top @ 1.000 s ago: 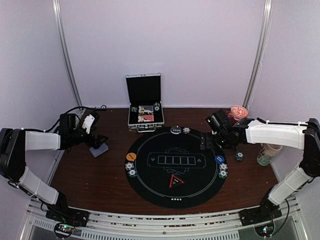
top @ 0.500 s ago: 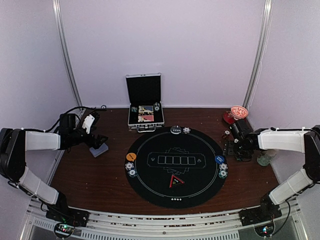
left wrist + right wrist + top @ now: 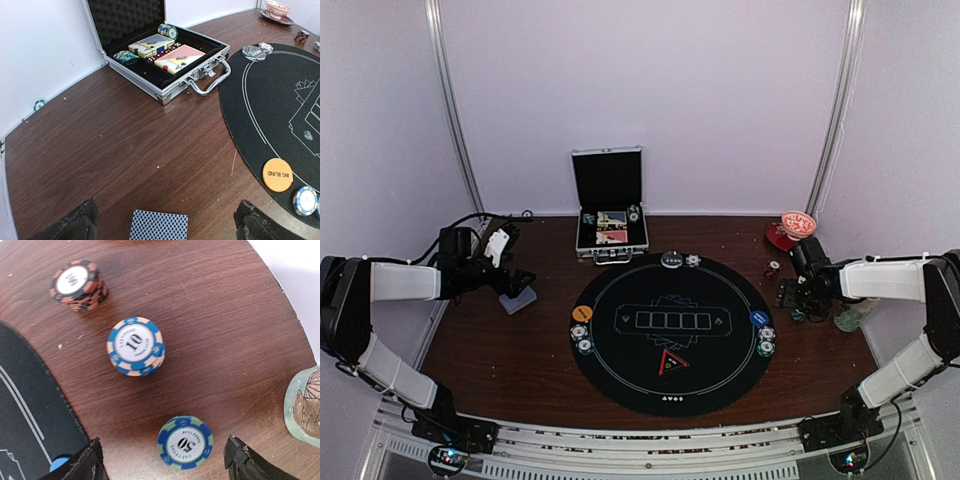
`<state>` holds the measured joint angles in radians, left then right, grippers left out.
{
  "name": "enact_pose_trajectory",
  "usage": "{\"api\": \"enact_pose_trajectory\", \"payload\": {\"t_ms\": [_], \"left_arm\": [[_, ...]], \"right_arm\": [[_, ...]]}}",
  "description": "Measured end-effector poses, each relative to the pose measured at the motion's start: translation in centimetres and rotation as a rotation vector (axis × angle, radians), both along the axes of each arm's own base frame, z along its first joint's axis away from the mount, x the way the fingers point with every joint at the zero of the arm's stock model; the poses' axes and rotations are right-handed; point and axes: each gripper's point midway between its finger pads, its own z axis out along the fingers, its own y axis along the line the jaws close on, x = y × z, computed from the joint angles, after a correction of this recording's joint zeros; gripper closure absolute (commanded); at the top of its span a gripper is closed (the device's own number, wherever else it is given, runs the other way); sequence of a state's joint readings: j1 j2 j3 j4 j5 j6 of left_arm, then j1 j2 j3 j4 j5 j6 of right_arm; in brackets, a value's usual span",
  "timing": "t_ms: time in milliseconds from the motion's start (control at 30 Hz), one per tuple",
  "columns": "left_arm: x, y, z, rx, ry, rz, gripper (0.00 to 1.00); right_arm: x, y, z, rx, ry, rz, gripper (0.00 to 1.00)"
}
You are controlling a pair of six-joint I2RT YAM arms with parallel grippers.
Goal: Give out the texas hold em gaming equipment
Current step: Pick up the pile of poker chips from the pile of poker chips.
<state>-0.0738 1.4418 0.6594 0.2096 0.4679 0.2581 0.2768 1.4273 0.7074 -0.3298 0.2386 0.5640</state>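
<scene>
Going after the small round blue-and-green striped poker chip (image 3: 185, 441), lying on the brown wooden counter (image 3: 215, 330) at 3 o'clock from the big round black mat (image 3: 620, 372). Holding the right fingers (image 3: 82, 465) wide open, one on each side of that chip, gripping nothing. Next, probably needing to go lower and squeeze gently on its edge. Holding the left fingers (image 3: 72, 225) wide open too, over the grey-blue-backed playing cards (image 3: 159, 226) at 9 o'clock. Being cut off at the bottom: the rear parts of all fingers, part of the cards. Hard telling one chip from a small pile.
</scene>
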Motion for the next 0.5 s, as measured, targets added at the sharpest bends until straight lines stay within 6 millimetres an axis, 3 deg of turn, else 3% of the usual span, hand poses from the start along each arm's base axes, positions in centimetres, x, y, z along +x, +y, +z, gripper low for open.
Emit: {"api": "enact_pose_trajectory", "payload": {"t_ms": [500], "left_arm": [[0.0, 0.0, 0.0, 0.000, 0.000, 0.000, 0.02]], "right_arm": [[0.4, -2.2, -2.6, 0.012, 0.053, -0.072, 0.33]]}}
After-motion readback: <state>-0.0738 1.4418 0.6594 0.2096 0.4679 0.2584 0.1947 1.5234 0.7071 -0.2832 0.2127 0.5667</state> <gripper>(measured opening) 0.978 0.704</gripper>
